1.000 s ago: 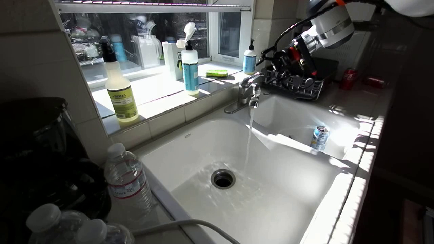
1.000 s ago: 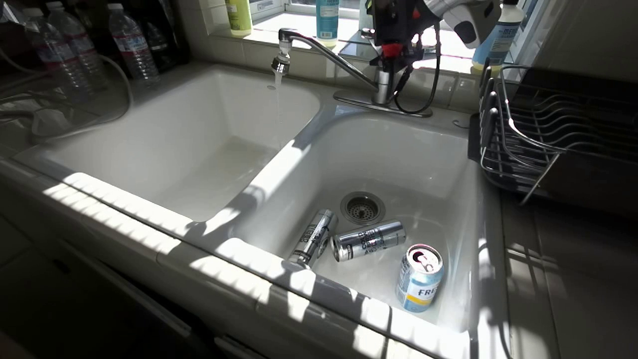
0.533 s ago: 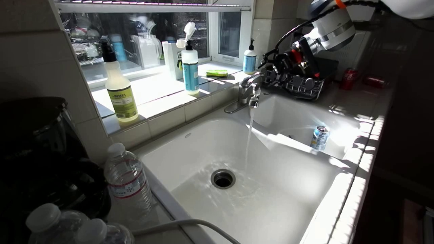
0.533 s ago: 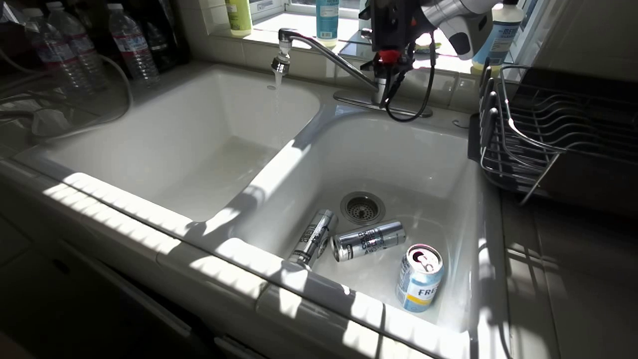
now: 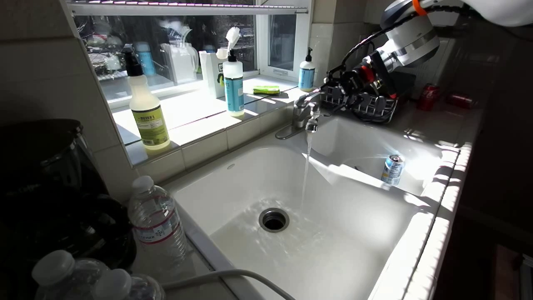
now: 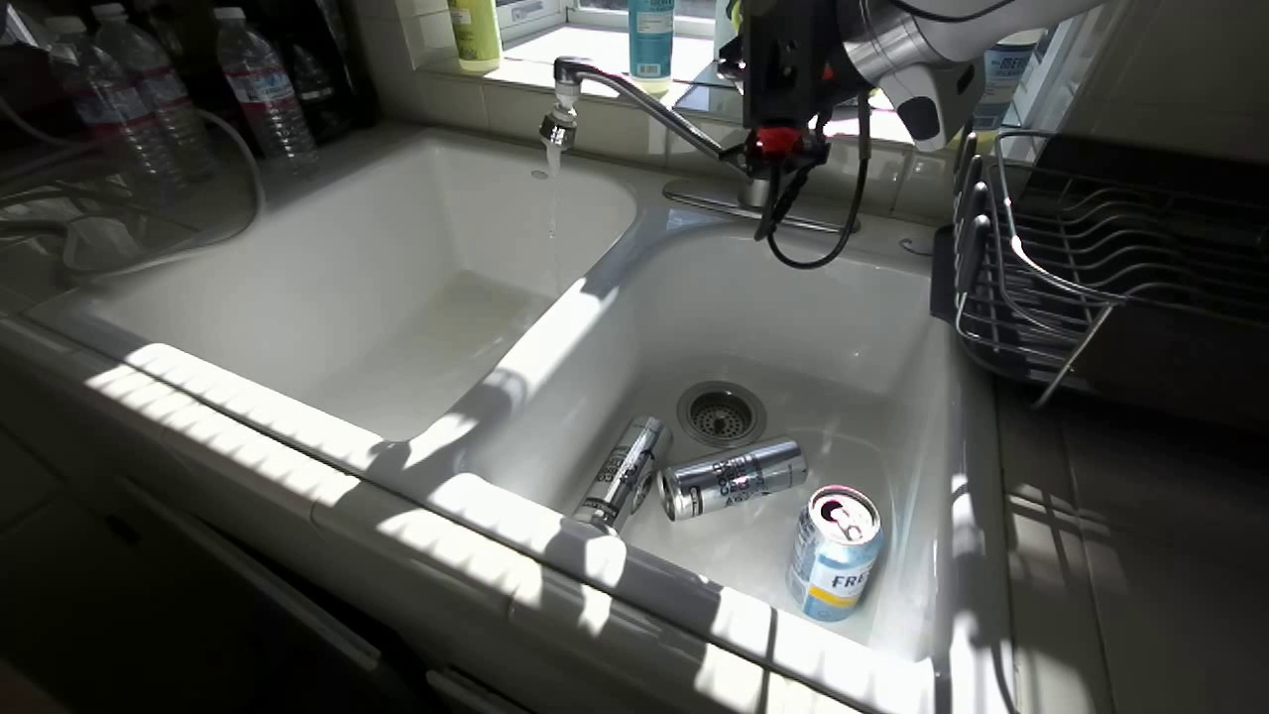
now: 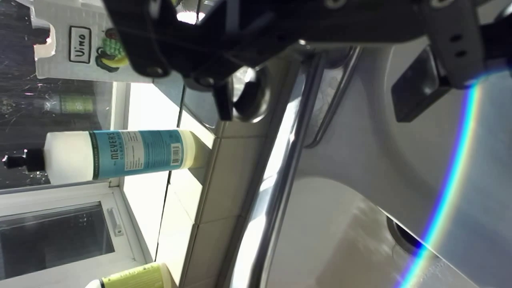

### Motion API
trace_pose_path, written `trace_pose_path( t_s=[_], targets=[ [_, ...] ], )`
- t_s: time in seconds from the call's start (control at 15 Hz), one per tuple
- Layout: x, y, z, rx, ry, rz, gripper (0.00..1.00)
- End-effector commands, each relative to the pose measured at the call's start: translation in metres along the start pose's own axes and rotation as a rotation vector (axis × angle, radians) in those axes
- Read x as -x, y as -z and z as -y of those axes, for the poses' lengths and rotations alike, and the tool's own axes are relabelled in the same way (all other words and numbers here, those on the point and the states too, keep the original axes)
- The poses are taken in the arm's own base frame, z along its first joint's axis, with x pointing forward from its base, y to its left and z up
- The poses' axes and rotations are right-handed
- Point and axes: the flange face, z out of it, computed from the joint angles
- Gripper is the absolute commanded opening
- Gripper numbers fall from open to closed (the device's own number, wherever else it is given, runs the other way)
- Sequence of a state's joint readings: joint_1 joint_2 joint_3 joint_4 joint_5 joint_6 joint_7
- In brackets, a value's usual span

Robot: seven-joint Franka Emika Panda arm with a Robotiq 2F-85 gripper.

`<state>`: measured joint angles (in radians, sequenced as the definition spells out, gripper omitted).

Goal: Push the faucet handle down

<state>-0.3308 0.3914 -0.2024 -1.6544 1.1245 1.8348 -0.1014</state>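
While capped clear bottles (image 5: 160,229) stand nearest in an exterior view, just beside white sink (image 5: 358,221), thin water stream (image 5: 306,166) falls from chrome spout (image 5: 312,124). Behind spout, faucet handle (image 5: 307,97), slanting upward, tops squat faucet (image 5: 298,116) near window sill (image 5: 200,118). Just beside handle, gripper (image 7: 318,103), fingers (image 7: 416,94) spread wide in wrist view; whether touching handle, cannot tell. Beyond gripper, black dish rack (image 5: 377,109). Farther back, two red cans (image 5: 428,98) in shade, one upright, one on its side.

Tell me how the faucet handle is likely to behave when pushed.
The faucet handle looks like metal, so it's probably stiff, not floppy. Mounted on the faucet, it should pivot rather than slide away. Its smooth, shiny surface might let the fingers slip.
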Motion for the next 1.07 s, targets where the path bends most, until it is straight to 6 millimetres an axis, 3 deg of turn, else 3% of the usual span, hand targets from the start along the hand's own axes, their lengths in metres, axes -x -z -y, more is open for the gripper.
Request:
trace_pose_path(
  t_s=[0.0,0.6,1.0],
  targets=[
    [0.008,0.001,-0.013,0.017,-0.034,0.012,1.0],
    [0.0,-0.001,-0.052,0.022,-0.066,0.012,1.0],
    [-0.001,-0.009,-0.058,0.025,-0.078,0.033,1.0]
  ],
)
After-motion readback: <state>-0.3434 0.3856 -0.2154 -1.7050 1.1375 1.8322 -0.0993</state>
